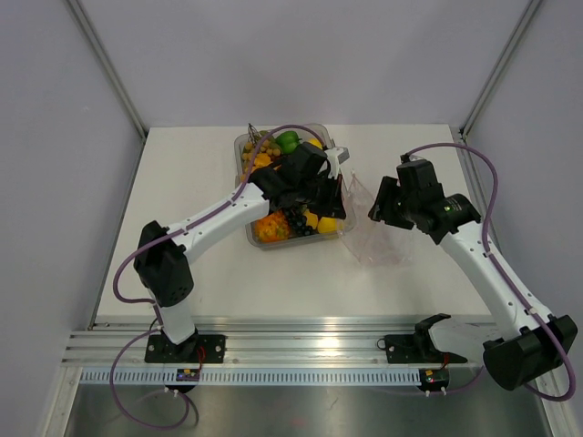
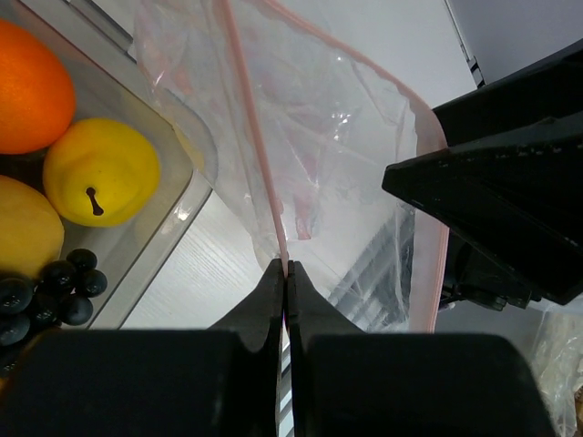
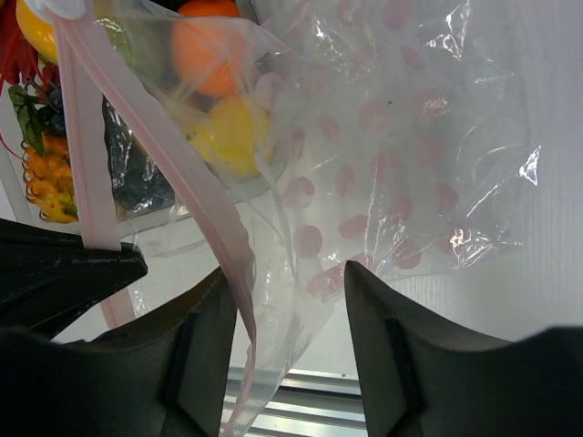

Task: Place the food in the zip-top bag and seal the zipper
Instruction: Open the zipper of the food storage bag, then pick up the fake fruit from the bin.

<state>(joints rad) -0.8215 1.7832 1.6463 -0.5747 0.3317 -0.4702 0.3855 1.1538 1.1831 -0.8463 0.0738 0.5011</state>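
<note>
Zip-top bag (image 1: 373, 228) looks empty, standing mid-table (image 1: 273, 291) just beside tray's (image 2: 196, 177) right edge. Left gripper (image 2: 284, 270) clenched on zipper (image 2: 255, 137). Right gripper (image 3: 287, 300) unclenched, jaws straddling opposite rim. Pinch that lip and spread mouth wide before loading food (image 1: 273, 226).

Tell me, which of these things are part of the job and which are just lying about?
Part of the job: zip-top bag, its pink zipper, toy food, left gripper pinching the zipper edge, right gripper open at the bag's edge.
Just there: clear tray holding the food, table.
</note>
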